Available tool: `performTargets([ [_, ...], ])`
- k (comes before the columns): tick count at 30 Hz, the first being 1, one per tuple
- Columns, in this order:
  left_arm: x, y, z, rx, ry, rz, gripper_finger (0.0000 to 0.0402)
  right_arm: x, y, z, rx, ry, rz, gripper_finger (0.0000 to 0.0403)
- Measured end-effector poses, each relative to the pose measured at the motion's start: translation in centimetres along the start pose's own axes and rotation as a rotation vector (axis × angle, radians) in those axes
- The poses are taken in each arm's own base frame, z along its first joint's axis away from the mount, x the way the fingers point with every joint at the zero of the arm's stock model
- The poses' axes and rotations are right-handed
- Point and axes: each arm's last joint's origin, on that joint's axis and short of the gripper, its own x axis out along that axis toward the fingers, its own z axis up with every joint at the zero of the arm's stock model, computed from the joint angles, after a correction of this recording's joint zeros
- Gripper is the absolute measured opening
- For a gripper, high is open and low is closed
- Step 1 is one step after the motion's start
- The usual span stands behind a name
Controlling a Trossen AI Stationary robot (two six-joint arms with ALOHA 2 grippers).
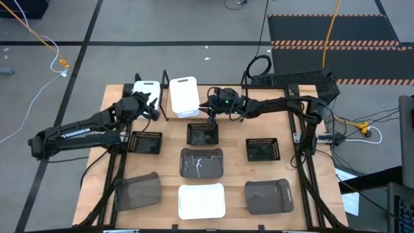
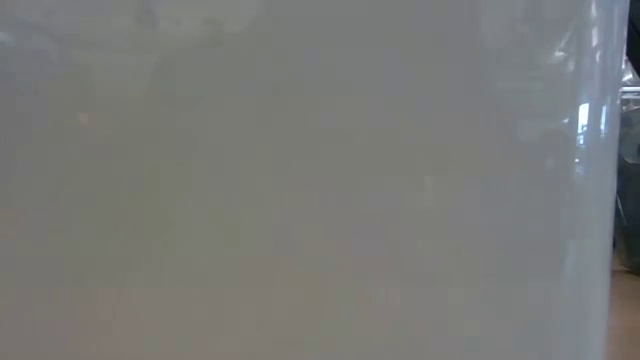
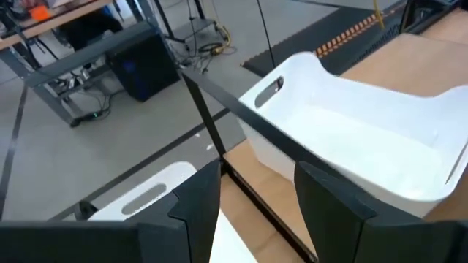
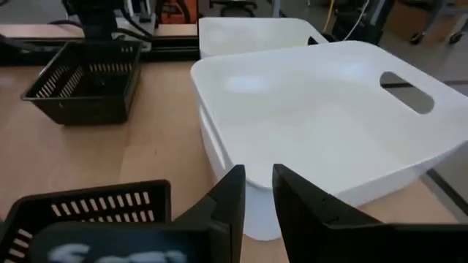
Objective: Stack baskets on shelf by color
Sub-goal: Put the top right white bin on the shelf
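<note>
Two white baskets are at the far edge by the shelf's black frame (image 1: pixel 165 80): one on the left (image 1: pixel 147 90), one in the middle (image 1: pixel 184 97). My right gripper (image 1: pixel 211 107) is shut at the middle basket's near right corner. My left gripper (image 1: pixel 151 107) stands open just above the near end of the left basket (image 3: pixel 146 196); I cannot tell whether it touches it. A third white basket (image 1: pixel 202 200) lies at the near edge. Three black mesh baskets (image 1: pixel 202 134) and three grey ones (image 1: pixel 202 162) rest flat on the table. My right gripper is just outside the middle white basket's rim (image 4: pixel 252 174), not gripping it, at the end without the handle slot in view, coming level from the table's right and near side. The basket sits upright; whether its bottom rests on the wood I cannot tell.
The black shelf rail (image 3: pixel 241 109) runs between my left gripper and the middle white basket (image 3: pixel 351 139). A black mesh basket (image 4: pixel 84 88) stands left of the middle white one. The low view is filled by a pale surface (image 2: pixel 300 180). Cables lie beyond the table's right edge.
</note>
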Motion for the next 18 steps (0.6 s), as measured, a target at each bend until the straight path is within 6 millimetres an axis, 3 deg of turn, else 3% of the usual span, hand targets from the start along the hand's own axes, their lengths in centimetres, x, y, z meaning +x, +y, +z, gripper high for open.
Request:
performTargets([
  [5, -0.2, 0.1, -0.2, 0.028, 0.046, -0.005, 0.0179, 0.1, 0.1, 0.6, -0.006, -0.068, 0.044, 0.0063],
  [9, -1.0, 0.6, 1.2, 0.043, 0.071, -0.007, 0.0179, -0.4, 0.1, 1.2, -0.004, -0.076, 0.061, 0.0063],
  [13, -1.4, 0.8, 1.6, 0.079, 0.151, -0.008, 0.0179, -2.6, 0.8, 3.0, -0.006, -0.135, 0.122, 0.0063],
  [18, 0.0, 0.4, -0.6, 0.240, 0.348, 0.001, 0.0179, -6.4, 2.3, 3.3, -0.023, -0.184, 0.153, 0.0063],
])
